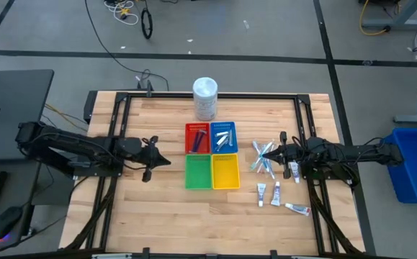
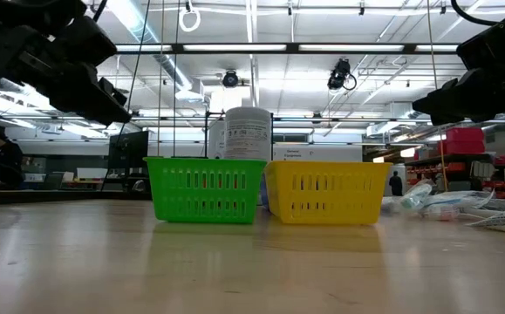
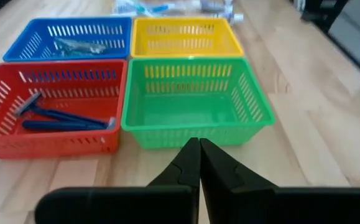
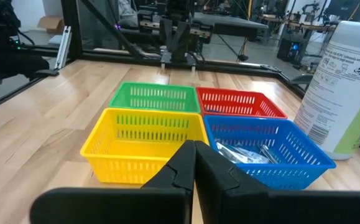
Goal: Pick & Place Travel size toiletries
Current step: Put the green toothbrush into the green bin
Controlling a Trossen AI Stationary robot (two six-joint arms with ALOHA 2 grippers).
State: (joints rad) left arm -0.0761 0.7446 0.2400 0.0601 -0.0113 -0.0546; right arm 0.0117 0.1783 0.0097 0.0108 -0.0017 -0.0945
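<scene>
High view: toothbrushes (image 1: 260, 157) and squeeze tubes (image 1: 274, 193) loose right of centre, just beside right gripper (image 1: 279, 152), far from left gripper (image 1: 158, 160). Wrist views: both pinched shut, holding nothing; razors (image 3: 61, 117) already in red tray (image 3: 5, 144).

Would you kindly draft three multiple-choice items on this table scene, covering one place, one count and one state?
1. Where do the dark-blue razors lie?
A. green tray
B. red tray
C. yellow tray

2. How many coloured trays stand on the table?
A. four
B. three
C. six

3. How are the left gripper's fingers?
A. wide open
B. shut on a tube
C. shut, holding nothing

Answers: 1 B, the left wrist view shows them in red; 2 A, red, blue, green, yellow; 3 C, fingertips meet with nothing between.
</scene>
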